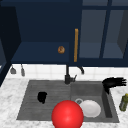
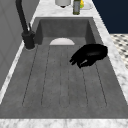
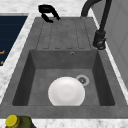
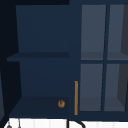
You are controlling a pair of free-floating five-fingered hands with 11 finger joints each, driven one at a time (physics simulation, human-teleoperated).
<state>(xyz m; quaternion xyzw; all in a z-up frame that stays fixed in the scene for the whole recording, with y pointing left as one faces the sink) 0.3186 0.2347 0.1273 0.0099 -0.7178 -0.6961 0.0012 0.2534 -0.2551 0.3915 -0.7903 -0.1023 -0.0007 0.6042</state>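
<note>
The left side view shows the left hand (image 2: 88, 55) low over the ribbed drainboard (image 2: 60, 82), near its front edge, fingers curled and holding nothing; in the front view it (image 1: 42, 97) is just a dark blob. The front view alone shows the right hand (image 1: 114, 82) above the sink's (image 1: 106, 119) right rear corner, fingers spread straight. The basin holds a white plate (image 3: 66, 91) just beside the drain (image 3: 82, 80). A red ball (image 1: 67, 115) at the sink's front edge hides part of the plate in the front view. A green bottle (image 1: 123, 102) stands on the counter right of the sink. The faucet (image 3: 100, 37) rises at the rear edge. On the open cabinet's bottom shelf lies a small brown round thing (image 4: 61, 103), beside the door's orange handle (image 4: 76, 97).
</note>
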